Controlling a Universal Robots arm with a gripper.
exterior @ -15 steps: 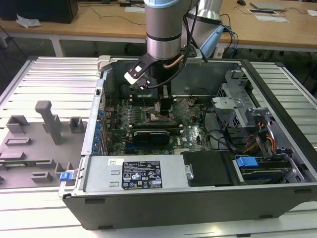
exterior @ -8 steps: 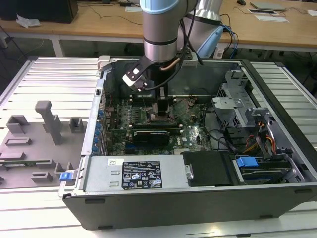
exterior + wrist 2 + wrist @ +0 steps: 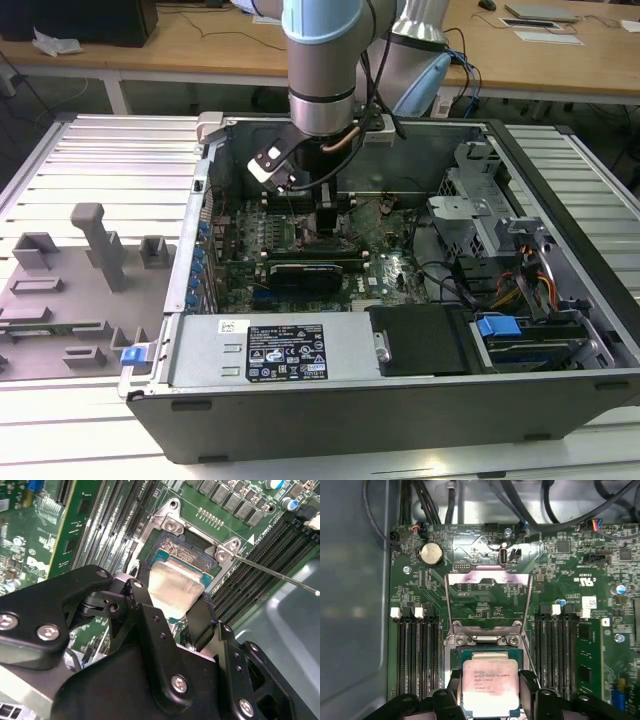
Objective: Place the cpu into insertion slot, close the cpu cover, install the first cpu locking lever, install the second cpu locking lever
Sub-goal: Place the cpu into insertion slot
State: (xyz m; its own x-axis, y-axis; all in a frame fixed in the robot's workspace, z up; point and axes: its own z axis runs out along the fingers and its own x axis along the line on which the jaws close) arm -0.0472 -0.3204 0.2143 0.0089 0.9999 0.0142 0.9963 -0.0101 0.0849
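The cpu (image 3: pixel 490 685), a flat square chip with a pale silver face, sits between my gripper's (image 3: pixel 490 692) black fingers (image 3: pixel 455 692), which press on its two opposite edges. In the second wrist view the cpu (image 3: pixel 172 587) lies partly over the insertion slot (image 3: pixel 177 546), whose dull contact field shows beyond the chip's far edge. The cpu cover (image 3: pixel 487 578), a thin silver frame with a square window, stands swung open behind the slot. A thin wire locking lever (image 3: pixel 280 576) sticks out sideways, unlatched. In the exterior view my gripper (image 3: pixel 325 228) is down inside the computer case, over the green board.
Long black memory slots (image 3: pixel 417 655) flank the socket on both sides. Black cables (image 3: pixel 435 502) hang along the case wall. A black expansion card (image 3: pixel 315 272) lies in front of the socket, drive cages (image 3: pixel 480 215) are at the exterior view's right, and a grey fixture plate (image 3: pixel 70 290) is outside at its left.
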